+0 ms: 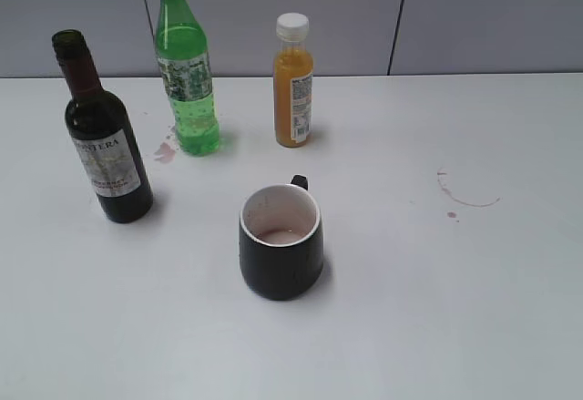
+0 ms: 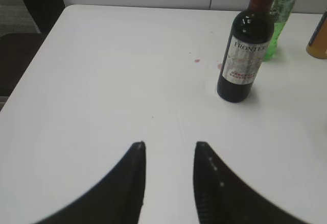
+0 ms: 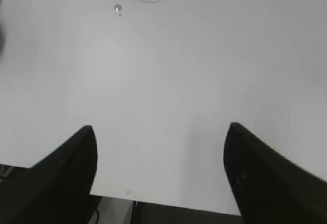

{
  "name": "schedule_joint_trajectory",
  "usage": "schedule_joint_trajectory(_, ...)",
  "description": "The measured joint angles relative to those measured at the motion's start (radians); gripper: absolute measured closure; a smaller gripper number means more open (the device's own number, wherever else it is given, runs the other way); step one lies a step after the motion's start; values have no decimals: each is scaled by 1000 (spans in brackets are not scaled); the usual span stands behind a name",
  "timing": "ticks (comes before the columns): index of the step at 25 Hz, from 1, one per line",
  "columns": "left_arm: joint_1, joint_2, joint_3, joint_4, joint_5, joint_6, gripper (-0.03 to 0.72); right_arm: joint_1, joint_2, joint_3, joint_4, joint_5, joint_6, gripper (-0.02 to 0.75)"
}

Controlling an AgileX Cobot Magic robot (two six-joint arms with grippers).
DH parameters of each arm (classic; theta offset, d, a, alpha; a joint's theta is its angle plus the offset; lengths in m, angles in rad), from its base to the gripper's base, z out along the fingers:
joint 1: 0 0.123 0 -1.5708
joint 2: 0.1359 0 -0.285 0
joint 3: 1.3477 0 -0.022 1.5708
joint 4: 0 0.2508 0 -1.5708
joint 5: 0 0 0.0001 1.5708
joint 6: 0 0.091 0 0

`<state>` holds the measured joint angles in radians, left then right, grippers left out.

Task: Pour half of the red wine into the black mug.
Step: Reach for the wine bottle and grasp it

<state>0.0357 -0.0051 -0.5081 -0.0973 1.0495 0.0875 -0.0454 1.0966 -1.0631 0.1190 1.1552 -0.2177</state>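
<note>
The red wine (image 1: 102, 136) is standing up straight at the left of the exterior view, on the white surface (image 1: 437, 309). The black mug (image 1: 281, 241) is sitting near the middle, lower down, well apart from the wine, with its little handle pointing to the back. A green bottle (image 1: 187, 67) and an orange juice bottle (image 1: 293, 83) are standing behind, near the top. In the left wrist view, the left gripper (image 2: 168, 147) is hanging low in the frame with its fingers (image 2: 134, 168) spread a little, gripping nothing, and the wine is at the upper right. The right gripper (image 3: 159, 132) is spreading its fingers (image 3: 76, 157) wide over bare surface, gripping nothing.
</note>
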Motion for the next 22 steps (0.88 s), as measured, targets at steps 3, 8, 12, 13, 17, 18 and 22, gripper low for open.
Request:
schedule_joint_trajectory(3,0,0,0,0,0,0,451,0,-171,178,-1,-48,-5,154)
schedule_joint_trajectory(8,0,0,0,0,0,0,451,0,-453,420,-3,-114,-8,154)
schedule_joint_trajectory(12,0,0,0,0,0,0,451,0,-648,534,-3,-122,-8,154)
schedule_joint_trajectory(13,0,0,0,0,0,0,451,0,-688,552,-3,-124,-8,155)
schedule_joint_trajectory(17,0,0,0,0,0,0,451,0,-858,586,-3,-125,-8,155)
schedule_joint_trajectory(18,0,0,0,0,0,0,451,0,-898,594,-3,-125,-8,155)
schedule_joint_trajectory(22,0,0,0,0,0,0,451,0,-1032,614,-3,-125,-8,155)
